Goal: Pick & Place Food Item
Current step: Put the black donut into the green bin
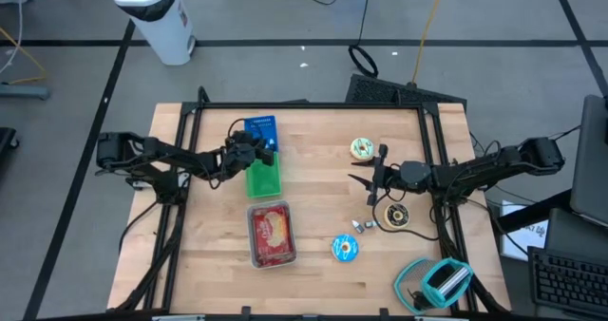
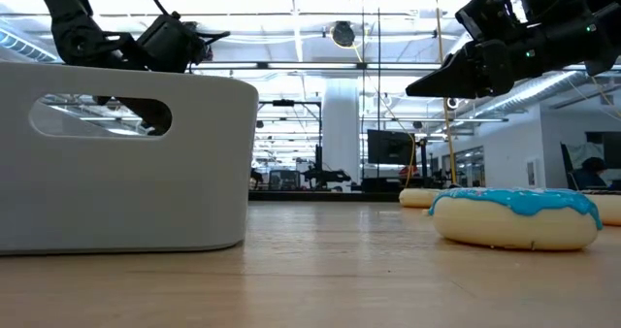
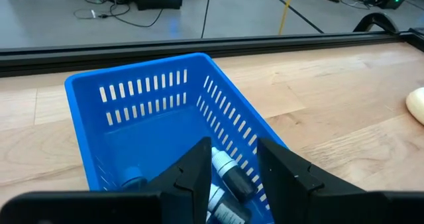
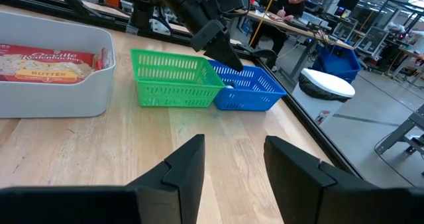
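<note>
Wooden table [image 1: 313, 264], open workshop floor beyond. Blue basket [image 3: 159, 118], near the far edge: holds small bottles [image 3: 228, 174], one with a white cap. Left gripper [image 3: 232, 164] poised over this basket, jaws partly apart, nothing between them. Green basket [image 4: 173, 78], touching the blue one on its near side: contents cannot be told. Grey bin [image 1: 272, 234], toward the near edge: holds a red boxed food item [image 1: 273, 232]. Blue-iced doughnut [image 2: 515, 217], loose on the table near the near edge. Right gripper [image 4: 232, 161], above the table's right half: jaws apart, empty.
</note>
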You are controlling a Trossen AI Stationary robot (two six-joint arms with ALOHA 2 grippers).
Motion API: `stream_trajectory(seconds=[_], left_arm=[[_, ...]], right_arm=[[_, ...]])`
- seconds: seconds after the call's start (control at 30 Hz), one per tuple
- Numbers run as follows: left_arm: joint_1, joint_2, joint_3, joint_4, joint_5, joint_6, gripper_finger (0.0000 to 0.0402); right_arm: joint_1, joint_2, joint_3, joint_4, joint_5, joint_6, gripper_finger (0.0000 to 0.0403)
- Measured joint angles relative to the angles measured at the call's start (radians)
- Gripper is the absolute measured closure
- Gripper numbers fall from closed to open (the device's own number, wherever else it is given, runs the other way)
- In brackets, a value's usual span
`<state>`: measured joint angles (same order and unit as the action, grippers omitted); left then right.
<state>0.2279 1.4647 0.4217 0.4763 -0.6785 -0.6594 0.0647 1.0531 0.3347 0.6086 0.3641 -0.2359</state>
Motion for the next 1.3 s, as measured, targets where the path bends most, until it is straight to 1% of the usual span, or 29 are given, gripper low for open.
stream_trajectory(seconds=[0.17,0.3,0.43,0.57,0.7,0.83,0.93,1.03,1.07,1.17,1.3], left_arm=[[0.0,0.0,0.0,0.0,0.002,0.0,0.0277],[0.0,-0.007,-0.001,0.004,0.035,0.002,0.0277],[0.0,-0.008,-0.001,0.062,0.084,0.005,0.0277],[0.0,-0.008,-0.001,0.155,0.145,0.062,0.0277],[0.0,-0.008,-0.001,0.221,0.185,0.09,0.0277],[0.0,-0.008,-0.001,0.233,0.187,0.082,0.0277],[-0.002,-0.008,-0.001,0.233,0.19,0.081,0.0277],[-0.009,-0.008,-0.001,0.232,0.19,0.081,0.0277],[-0.011,-0.008,-0.001,0.232,0.19,0.08,0.0277],[-0.02,-0.008,-0.001,0.232,0.19,0.079,0.0277],[-0.031,-0.008,-0.001,0.231,0.191,0.079,0.0277]], right_arm=[[0.0,0.0,0.0,0.0,0.0,0.0,0.0259],[0.0,0.0,0.0,0.0,0.0,0.0,0.0257],[0.0,0.0,0.0,0.0,-0.002,-0.001,0.026],[0.008,0.0,0.0,-0.025,-0.008,-0.001,0.026],[0.035,0.0,0.0,-0.063,-0.109,-0.006,0.0252],[0.077,0.0,0.0,-0.076,-0.13,0.06,0.0231],[0.093,0.0,0.0,-0.099,-0.105,0.106,0.0208],[0.097,0.0,0.0,-0.135,-0.008,0.12,0.0187],[0.096,0.0,0.0,-0.141,0.009,0.12,0.0182],[0.096,0.0,0.0,-0.133,0.017,0.12,0.0169],[0.096,0.0,0.0,-0.119,0.028,0.12,0.0165]])
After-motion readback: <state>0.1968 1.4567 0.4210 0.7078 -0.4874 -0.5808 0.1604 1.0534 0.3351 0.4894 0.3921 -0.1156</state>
